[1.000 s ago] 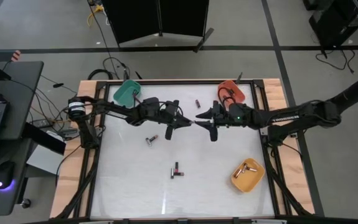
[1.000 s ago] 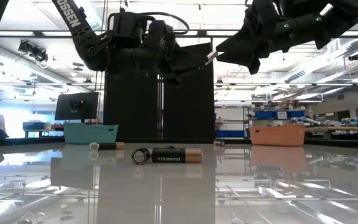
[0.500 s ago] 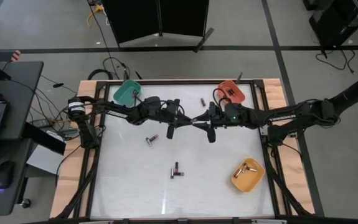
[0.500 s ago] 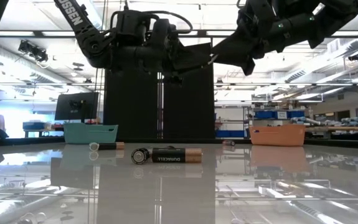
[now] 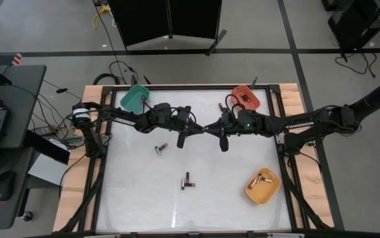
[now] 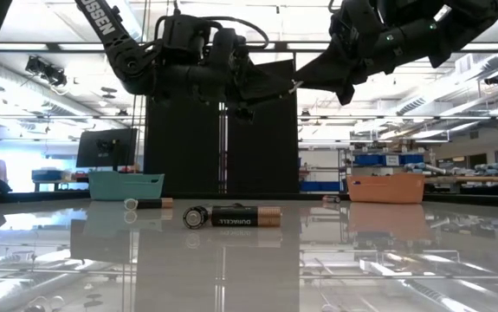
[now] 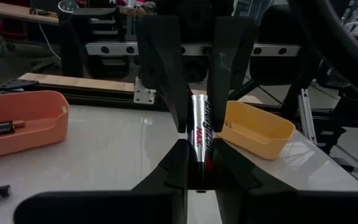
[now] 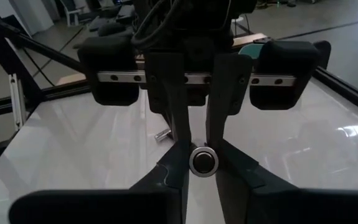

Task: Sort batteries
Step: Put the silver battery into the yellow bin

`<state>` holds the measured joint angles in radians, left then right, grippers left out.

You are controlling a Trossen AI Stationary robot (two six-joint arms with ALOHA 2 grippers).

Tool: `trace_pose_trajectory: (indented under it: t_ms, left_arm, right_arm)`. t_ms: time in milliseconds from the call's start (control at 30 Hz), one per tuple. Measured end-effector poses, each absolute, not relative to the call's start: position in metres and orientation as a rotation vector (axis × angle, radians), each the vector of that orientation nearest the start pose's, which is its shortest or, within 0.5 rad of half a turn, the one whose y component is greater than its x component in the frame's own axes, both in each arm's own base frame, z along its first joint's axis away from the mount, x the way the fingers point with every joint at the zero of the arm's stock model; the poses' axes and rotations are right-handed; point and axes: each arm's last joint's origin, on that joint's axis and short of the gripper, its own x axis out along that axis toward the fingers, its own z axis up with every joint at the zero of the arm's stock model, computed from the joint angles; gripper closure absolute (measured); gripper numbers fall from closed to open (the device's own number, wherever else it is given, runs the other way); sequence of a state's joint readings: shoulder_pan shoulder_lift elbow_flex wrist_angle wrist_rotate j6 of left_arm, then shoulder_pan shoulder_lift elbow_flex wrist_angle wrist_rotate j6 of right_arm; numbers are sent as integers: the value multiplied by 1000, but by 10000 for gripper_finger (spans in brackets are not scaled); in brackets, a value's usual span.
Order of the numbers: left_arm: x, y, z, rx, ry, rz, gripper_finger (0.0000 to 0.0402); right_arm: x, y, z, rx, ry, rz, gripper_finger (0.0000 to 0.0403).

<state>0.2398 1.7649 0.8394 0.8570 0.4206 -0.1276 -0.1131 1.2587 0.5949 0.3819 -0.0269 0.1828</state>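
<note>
One silvery battery with red lettering [image 7: 200, 134] is held level in the air above the table's far middle, between my two grippers, which meet tip to tip. My left gripper [image 5: 201, 129] comes from the table's left and my right gripper [image 5: 209, 128] from its right; both are shut on this battery. In the right wrist view the battery shows end-on [image 8: 203, 160]. Loose batteries lie on the table: a pair [image 5: 188, 180], another [image 5: 160, 149], and one far back [image 5: 214, 107]. My left gripper pinches the battery's end [image 7: 202, 167] nearer its own wrist between its two fingers. The fingers come level from the table's left and lie along the battery. The battery is level and clear of the table. My right gripper pinches the battery's other end [image 8: 203, 160] between its two fingertips. The fingers [image 7: 166, 74] come level from the table's right and lie along the battery. The battery hangs level between both grippers, high above the table.
A green bin [image 5: 135, 99] stands at the far left, a red-orange bin [image 5: 246, 97] holding a battery at the far right, and a yellow bin [image 5: 262, 186] with batteries at the near right. The table's near left corner is bare.
My right gripper has closed on the battery's other end, and its fingertips now overlap the battery. The battery has stayed level in the air.
</note>
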Motion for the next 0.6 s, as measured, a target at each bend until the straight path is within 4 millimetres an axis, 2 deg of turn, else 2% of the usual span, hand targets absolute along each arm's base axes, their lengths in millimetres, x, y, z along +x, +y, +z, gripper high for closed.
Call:
trace_pose_trajectory:
  t_ms: [167, 433, 600]
  left_arm:
    - [353, 74, 197, -148, 71, -154, 348]
    - [353, 76, 195, -134, 89, -111, 235]
    - [348, 76, 185, -111, 125, -77, 208]
  right_arm:
    - [259, -29, 228, 200, 289, -113, 339]
    - [265, -25, 259, 177, 442, -108, 339]
    - [259, -6, 280, 227, 650, -68, 339]
